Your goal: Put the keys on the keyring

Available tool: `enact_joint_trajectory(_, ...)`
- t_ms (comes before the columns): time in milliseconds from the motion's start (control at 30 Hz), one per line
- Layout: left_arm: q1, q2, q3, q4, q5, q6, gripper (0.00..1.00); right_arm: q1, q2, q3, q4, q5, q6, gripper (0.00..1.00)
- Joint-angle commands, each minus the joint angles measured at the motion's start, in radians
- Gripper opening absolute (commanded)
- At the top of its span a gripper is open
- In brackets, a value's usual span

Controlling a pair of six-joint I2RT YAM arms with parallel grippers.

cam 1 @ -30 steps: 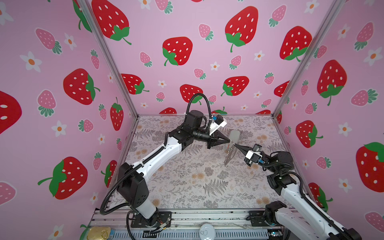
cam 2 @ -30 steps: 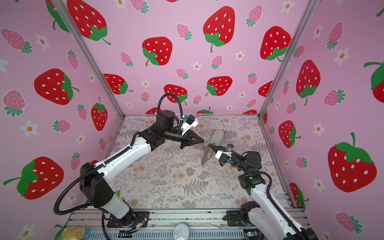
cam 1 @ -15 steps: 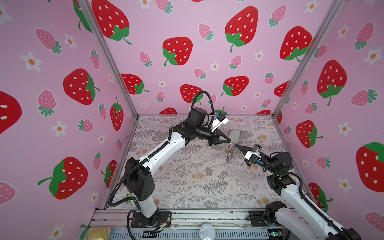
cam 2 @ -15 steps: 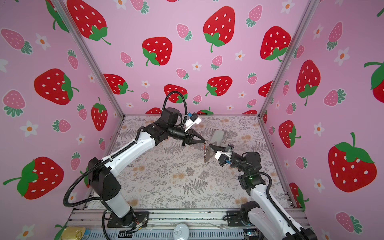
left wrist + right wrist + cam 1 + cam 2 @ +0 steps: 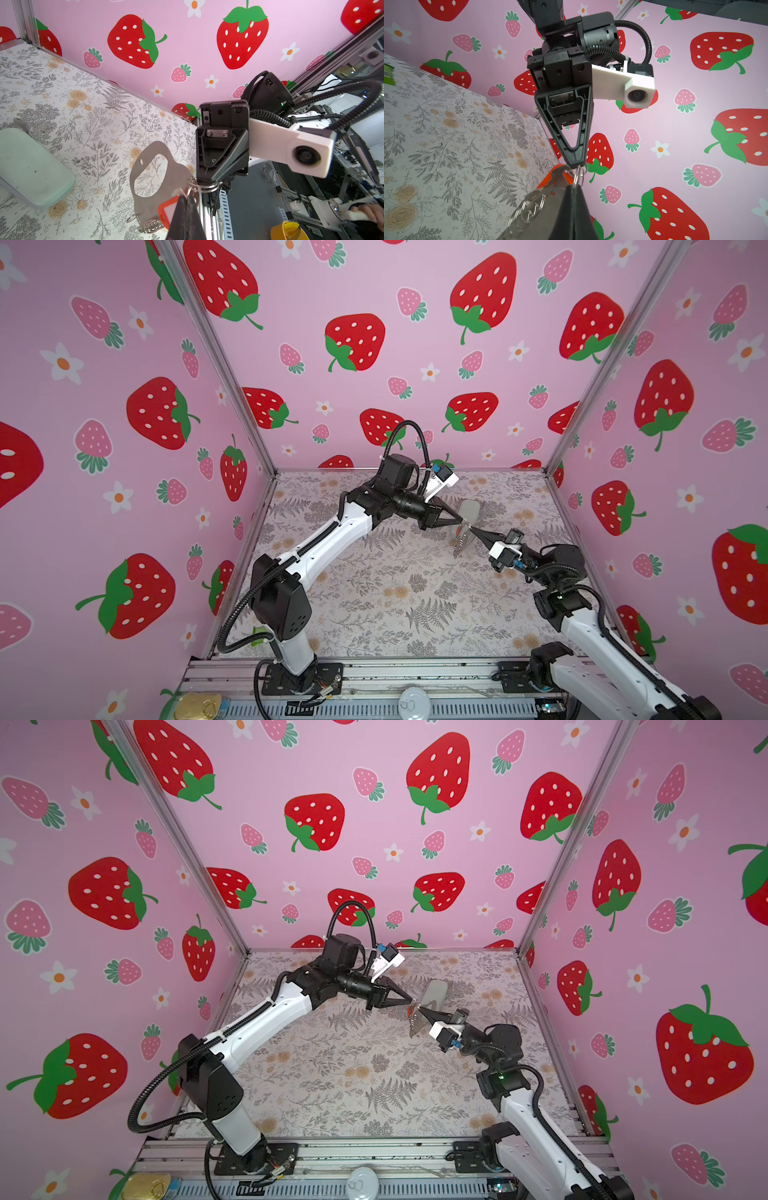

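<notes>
Keys (image 5: 165, 211) partly behind left end effector (image 5: 185, 200)

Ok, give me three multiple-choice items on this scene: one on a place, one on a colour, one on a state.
1. Where is the green case? A lying on the table; B in a gripper; C hanging from the strap.
2. What colour is the key tag? A blue; B red; C yellow.
3. How do the left gripper and right gripper stand? A both wide open; B both shut, tips meeting in the air; C one flat on the table.
Key: 1 A, it lies on the floral table, apart from both arms; 2 B, its frame shows red; 3 B, closed tips meet at the silver ring.
</notes>
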State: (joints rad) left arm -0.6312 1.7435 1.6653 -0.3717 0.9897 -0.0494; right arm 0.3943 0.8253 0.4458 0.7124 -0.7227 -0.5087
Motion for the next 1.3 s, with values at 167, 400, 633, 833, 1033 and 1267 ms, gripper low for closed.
enact_joint_trajectory(167,0.016,-0.028,-0.014,0.068,-0.2,0.027,0.0,0.007,-0.011,0.0,0.119,-0.07,0.02,0.0)
enact_joint_trajectory(400,-0.032,-0.132,-0.157,0.175,-0.3,0.236,0.0,0.006,0.013,0.009,0.158,-0.113,0.098,0.0)
enact_joint_trajectory(633,-0.068,-0.187,-0.247,0.209,-0.326,0.423,0.0,0.006,0.059,0.01,0.26,-0.165,0.249,0.0)
enact_joint_trajectory(833,-0.094,-0.245,-0.359,0.3,-0.372,0.539,0.0,0.005,0.078,0.007,0.348,-0.179,0.354,0.0)
enact_joint_trajectory(1033,-0.11,-0.263,-0.395,0.341,-0.382,0.575,0.0,0.007,0.124,0.006,0.413,-0.183,0.416,0.0)
enact_joint_trajectory(1267,-0.124,-0.288,-0.402,0.347,-0.434,0.608,0.29,0.006,0.125,0.009,0.378,-0.201,0.412,0.0)
